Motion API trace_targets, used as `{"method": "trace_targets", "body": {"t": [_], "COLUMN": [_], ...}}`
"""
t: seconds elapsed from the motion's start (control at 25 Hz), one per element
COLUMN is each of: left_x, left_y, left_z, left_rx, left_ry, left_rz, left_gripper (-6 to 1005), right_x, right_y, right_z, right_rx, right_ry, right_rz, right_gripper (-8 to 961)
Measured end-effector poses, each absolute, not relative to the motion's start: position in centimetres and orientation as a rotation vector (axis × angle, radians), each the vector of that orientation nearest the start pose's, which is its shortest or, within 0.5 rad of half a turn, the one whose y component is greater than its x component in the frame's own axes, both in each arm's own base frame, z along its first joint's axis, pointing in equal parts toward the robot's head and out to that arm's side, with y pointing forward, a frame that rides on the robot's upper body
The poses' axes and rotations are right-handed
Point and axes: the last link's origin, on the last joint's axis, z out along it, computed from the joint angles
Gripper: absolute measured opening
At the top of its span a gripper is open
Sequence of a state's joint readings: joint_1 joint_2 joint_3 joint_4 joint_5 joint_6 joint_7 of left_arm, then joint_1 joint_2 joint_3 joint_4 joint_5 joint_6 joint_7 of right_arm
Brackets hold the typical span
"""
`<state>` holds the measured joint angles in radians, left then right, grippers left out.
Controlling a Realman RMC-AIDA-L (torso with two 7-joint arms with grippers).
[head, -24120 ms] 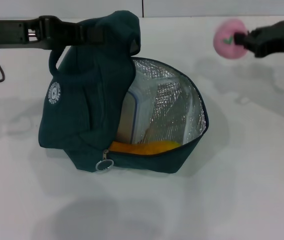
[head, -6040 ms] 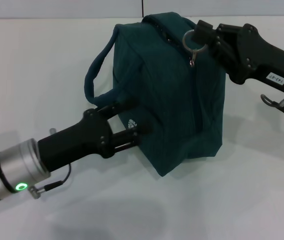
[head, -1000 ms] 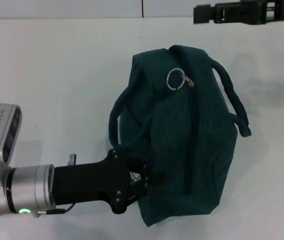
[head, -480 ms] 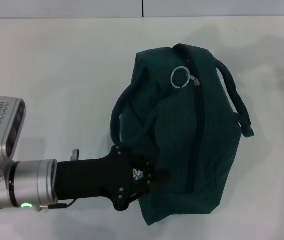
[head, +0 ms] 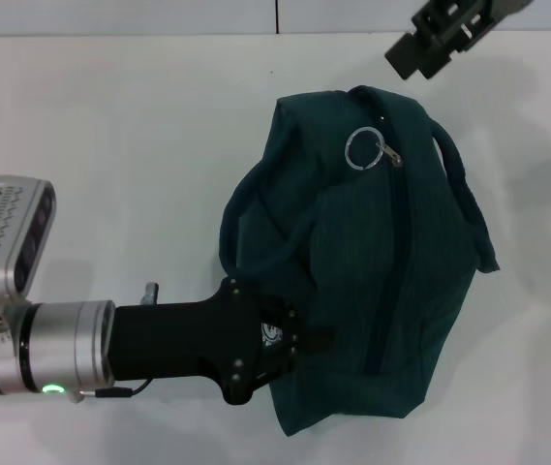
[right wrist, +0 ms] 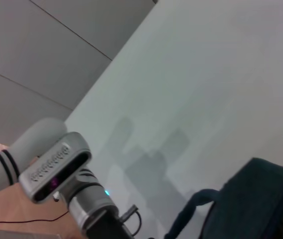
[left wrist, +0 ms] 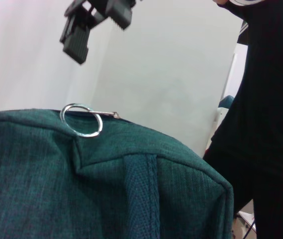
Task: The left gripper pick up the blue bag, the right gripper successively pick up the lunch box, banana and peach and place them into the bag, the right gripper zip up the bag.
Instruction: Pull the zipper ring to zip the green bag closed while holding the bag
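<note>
Bag zipped, left tool holding it, right tool clear above.

Blue bag [head: 372,281] lies on the white table [head: 110,145], zipper closed, pull ring [head: 364,149] at the far end of the zip line. Left tool [head: 290,341] is at the bag's near-left lower corner, clamped on the fabric as far as I can judge. Right tool [head: 430,39] sits above the far edge, apart from the bag, holding nothing; jaw gap unclear. Contents hidden. To finish well: release the left grip gently so the bag doesn't tip.
</note>
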<state>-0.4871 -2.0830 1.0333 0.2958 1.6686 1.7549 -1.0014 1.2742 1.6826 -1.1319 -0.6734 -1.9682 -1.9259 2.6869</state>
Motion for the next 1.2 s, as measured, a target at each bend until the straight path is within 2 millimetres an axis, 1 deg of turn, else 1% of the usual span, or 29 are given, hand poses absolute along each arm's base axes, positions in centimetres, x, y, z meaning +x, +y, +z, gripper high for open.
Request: {"method": "trace_targets", "body": {"t": [0.24,0.56,1.2], "left_x": [-24.1,-24.0,-23.9], "left_y": [25.1,25.2,25.2], "left_z": [-5.8,-5.8,-5.9], "left_rx": [-2.94,-2.944,-2.957], "left_ry": [-0.434,-0.439,-0.421], "left_rz": [-1.163,-1.163,-1.157], "left_gripper": [65,66,68], "right_x": [2.5,3.1,2.9], "right_y": [42.1,41.9,41.3], "right_z": [10.0,9.1,6.3], "right_rx": [-2.969,-2.972,-3.02], "right_ry": [1.266,1.294,1.283], "right_rz": [-0.197,-0.189,-0.17], "right_gripper": [539,523,491]}}
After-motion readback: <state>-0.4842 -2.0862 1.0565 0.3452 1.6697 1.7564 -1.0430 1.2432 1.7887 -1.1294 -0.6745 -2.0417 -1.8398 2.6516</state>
